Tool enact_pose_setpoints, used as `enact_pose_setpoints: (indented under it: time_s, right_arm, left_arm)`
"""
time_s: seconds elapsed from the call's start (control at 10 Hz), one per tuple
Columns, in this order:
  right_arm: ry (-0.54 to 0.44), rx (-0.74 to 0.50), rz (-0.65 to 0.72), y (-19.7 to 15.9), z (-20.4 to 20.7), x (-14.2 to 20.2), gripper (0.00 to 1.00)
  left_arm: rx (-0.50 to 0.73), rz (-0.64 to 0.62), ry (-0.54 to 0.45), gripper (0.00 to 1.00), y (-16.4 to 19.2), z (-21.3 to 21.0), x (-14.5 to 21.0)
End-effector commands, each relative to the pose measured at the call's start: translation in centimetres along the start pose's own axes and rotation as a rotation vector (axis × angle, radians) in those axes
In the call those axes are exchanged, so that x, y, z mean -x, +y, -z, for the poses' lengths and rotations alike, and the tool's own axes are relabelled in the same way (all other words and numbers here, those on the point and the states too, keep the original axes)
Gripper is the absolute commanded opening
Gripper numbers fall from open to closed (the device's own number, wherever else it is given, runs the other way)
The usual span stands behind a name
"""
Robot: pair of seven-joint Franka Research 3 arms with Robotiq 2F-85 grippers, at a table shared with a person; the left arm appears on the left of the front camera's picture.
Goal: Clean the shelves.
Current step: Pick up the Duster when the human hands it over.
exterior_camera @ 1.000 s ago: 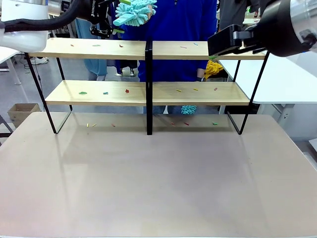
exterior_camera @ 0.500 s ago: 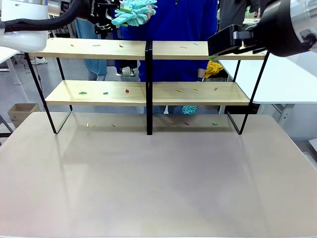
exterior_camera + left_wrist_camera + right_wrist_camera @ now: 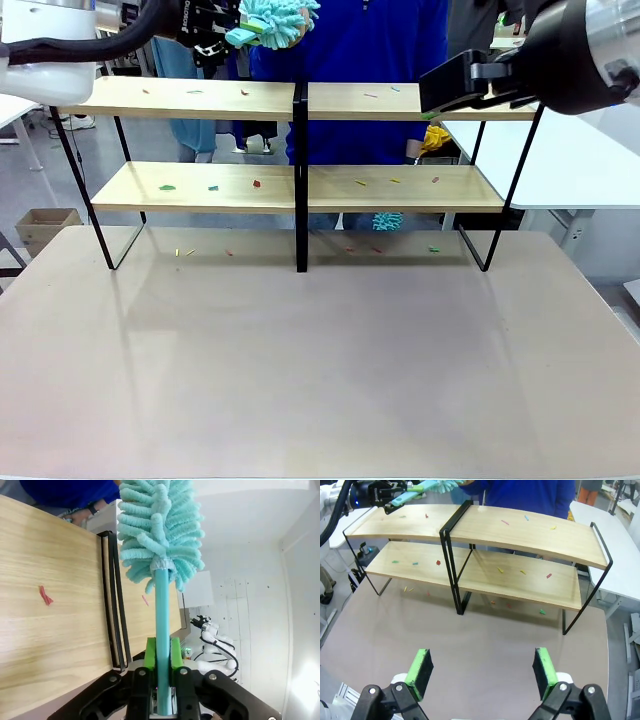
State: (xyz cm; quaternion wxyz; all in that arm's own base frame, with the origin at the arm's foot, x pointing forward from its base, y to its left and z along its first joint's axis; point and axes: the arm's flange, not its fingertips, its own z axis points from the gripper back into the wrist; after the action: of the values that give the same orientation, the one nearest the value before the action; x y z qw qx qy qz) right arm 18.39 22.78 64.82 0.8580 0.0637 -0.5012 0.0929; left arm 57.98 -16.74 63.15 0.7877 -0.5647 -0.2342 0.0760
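At the far side of the table [image 3: 320, 380], the shelves [image 3: 210, 98] stand upright: four long light-wood boards in two tiers on a thin black frame, with a black upright in the middle. Small coloured scraps [image 3: 257, 184] lie scattered on all four boards, and a few on the tabletop beneath. Above the top left board, the left gripper [image 3: 162, 652] is clamped on the handle of a fluffy turquoise duster [image 3: 160, 530], whose head is clear of the wood. The right gripper [image 3: 482, 672] hangs high in front of the shelves, its jaws wide and empty. A person [image 3: 350, 40] in a blue top stands behind.
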Motion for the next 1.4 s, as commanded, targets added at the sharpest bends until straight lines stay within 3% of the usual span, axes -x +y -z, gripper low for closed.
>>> enact_pose_setpoints:
  time_s: [0.0, 0.2, 0.4, 0.7, 0.9, 1.0, 1.2, 1.3]
  right_arm:
    - [0.002, -0.008, -0.004, 0.0, -0.1, -0.1, 1.00]
    - [0.002, -0.008, -0.004, 0.0, -0.1, -0.1, 1.00]
    - [0.002, -0.008, -0.004, 0.0, -0.1, -0.1, 1.00]
    - [0.002, -0.008, -0.004, 0.0, -0.1, -0.1, 1.00]
    - [0.002, -0.008, -0.004, 0.0, -0.1, -0.1, 1.00]
    - [0.002, -0.008, -0.004, 0.0, -0.1, -0.1, 1.00]
    - [0.002, -0.008, -0.004, 0.0, -0.1, -0.1, 1.00]
    - [0.002, -0.008, -0.004, 0.0, -0.1, -0.1, 1.00]
  left_arm:
    - [0.028, 0.059, -0.018, 0.00, -0.6, -2.5, 0.9]
    - [0.011, 0.171, 0.110, 0.00, -3.4, -9.6, 3.8]
    - [-0.064, 0.269, 0.151, 0.00, -5.2, -20.1, 7.8]
    - [-0.184, 0.354, -0.107, 0.00, -3.9, -37.9, 14.0]
    - [-0.242, 0.264, -0.280, 0.00, -1.4, -46.1, 18.6]
    - [-0.256, 0.192, -0.352, 0.00, 0.5, -48.8, 20.7]
    - [-0.195, 0.145, -0.313, 0.00, 3.4, -49.1, 20.8]
    - [-0.246, 0.205, -0.351, 0.04, 0.9, -51.1, 21.3]
